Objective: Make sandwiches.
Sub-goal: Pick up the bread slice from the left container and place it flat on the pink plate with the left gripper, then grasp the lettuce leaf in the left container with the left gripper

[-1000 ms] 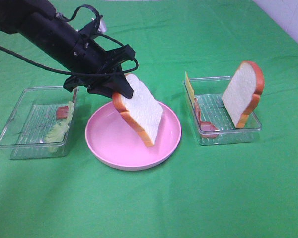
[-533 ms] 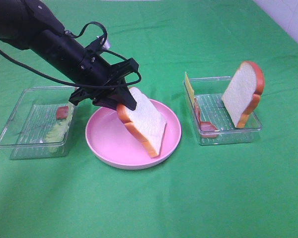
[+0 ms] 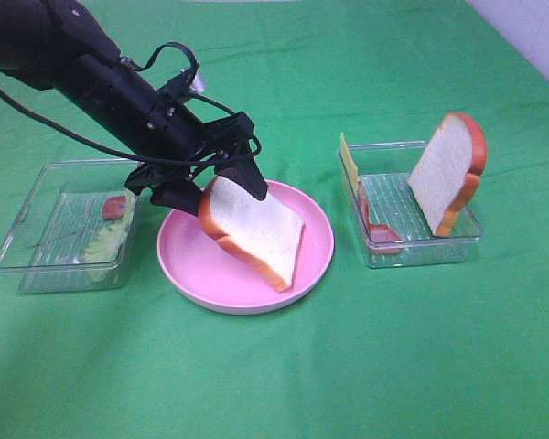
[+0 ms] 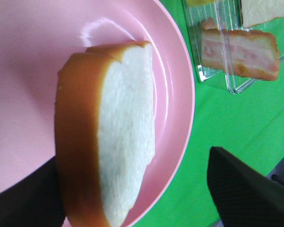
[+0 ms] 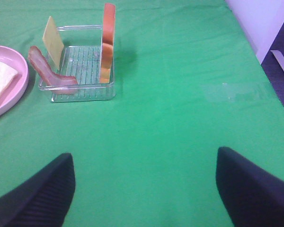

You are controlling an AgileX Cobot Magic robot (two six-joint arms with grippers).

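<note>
A white bread slice (image 3: 252, 229) with orange-brown crust leans tilted on the round pink plate (image 3: 311, 265), its lower edge on the plate. My left gripper (image 3: 218, 194) is open around the slice's top end, one finger on each side. In the left wrist view the slice (image 4: 125, 132) rests on the pink plate. A second bread slice (image 3: 448, 174) stands upright in the right tray (image 3: 421, 251) with a yellow cheese square (image 3: 349, 165) and bacon (image 3: 377, 233). My right gripper (image 5: 144, 158) is open and empty over bare green cloth.
The left clear tray (image 3: 37, 265) holds pale green lettuce (image 3: 105, 245) and a small bacon piece (image 3: 117, 207). Green cloth covers the table. A white wall edge shows at the far right corner.
The left gripper lowered the bread slice onto the plate, then its fingers spread apart. The slice now leans flatter on the plate. The right tray has not changed.
</note>
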